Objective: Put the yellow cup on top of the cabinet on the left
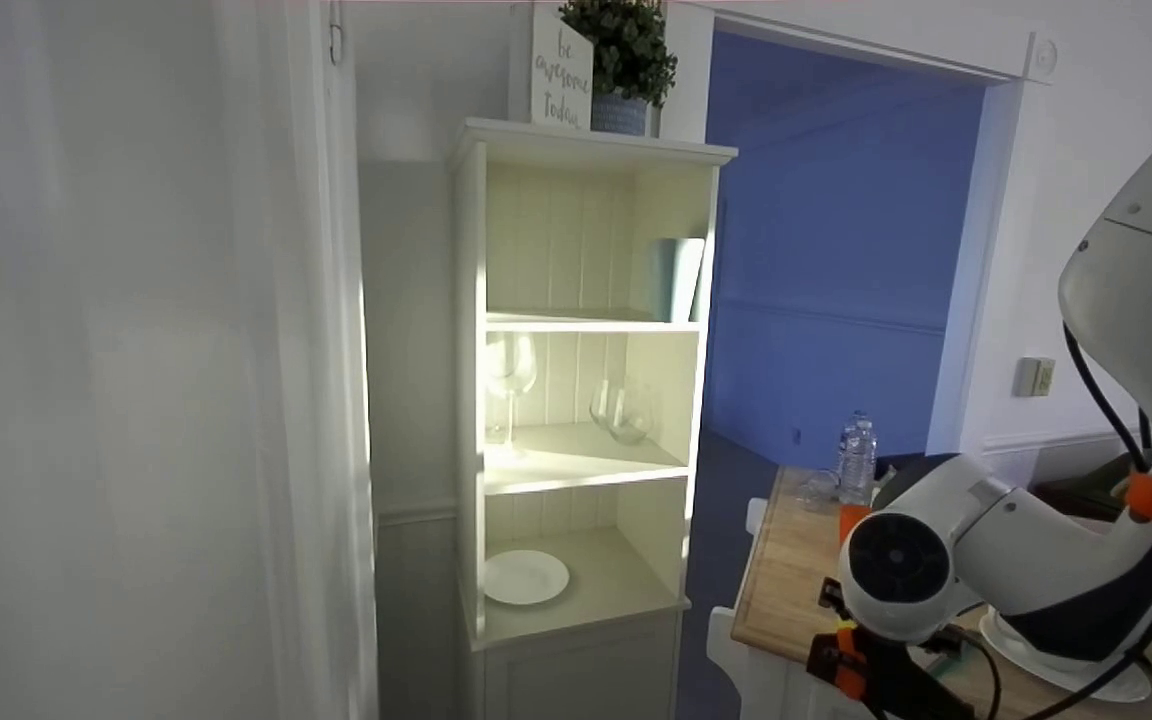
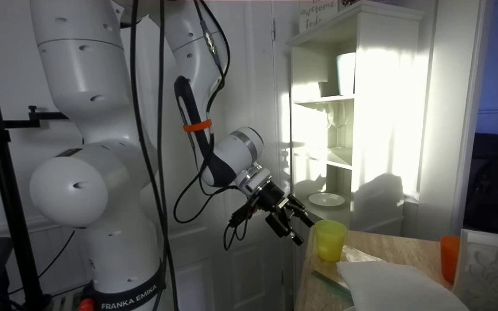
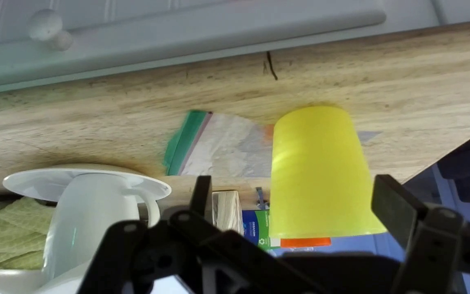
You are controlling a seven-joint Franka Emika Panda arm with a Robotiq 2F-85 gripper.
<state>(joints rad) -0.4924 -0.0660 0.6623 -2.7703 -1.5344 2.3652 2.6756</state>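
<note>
The yellow cup (image 2: 330,241) stands upright on the wooden table near its edge in an exterior view. In the wrist view the yellow cup (image 3: 320,175) shows large between the two fingers. My gripper (image 3: 294,196) is open, with one finger on either side of the cup's outline. In an exterior view my gripper (image 2: 305,232) slants down, its fingertips just beside the cup's side. I cannot tell whether a finger touches it. In an exterior view the gripper (image 1: 826,628) is low beside the table. The tall cream-white cabinet (image 1: 606,150) stands apart from the table, and also shows in an exterior view (image 2: 387,86).
A sign (image 1: 561,75) and a potted plant (image 1: 621,110) stand on the cabinet top. Its shelves hold glasses and a plate (image 1: 526,577). The table bears an orange cup (image 2: 449,259), a zip bag (image 3: 231,143), a white pitcher (image 3: 92,208) and water bottles (image 1: 856,460).
</note>
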